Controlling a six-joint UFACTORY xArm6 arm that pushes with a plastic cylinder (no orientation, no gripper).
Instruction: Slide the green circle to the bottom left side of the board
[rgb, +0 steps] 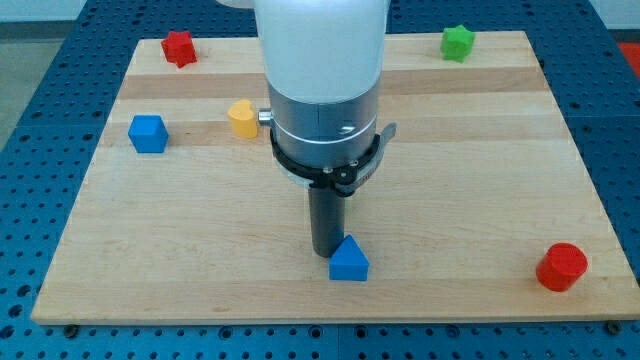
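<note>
The only green block (458, 42) I see sits near the board's top right edge; its outline looks jagged, more like a star than a circle. My tip (326, 252) is at the lower middle of the board, far from that green block, right against the left side of a blue triangle (349, 261). The arm's wide white and grey body (322, 90) hides part of the board's upper middle.
A red star (179, 47) lies at the top left. A blue cube (147, 133) sits at the left. A yellow heart (241, 117) lies just left of the arm's body. A red rounded block (561, 267) sits at the bottom right. The wooden board (150, 270) rests on a blue perforated table.
</note>
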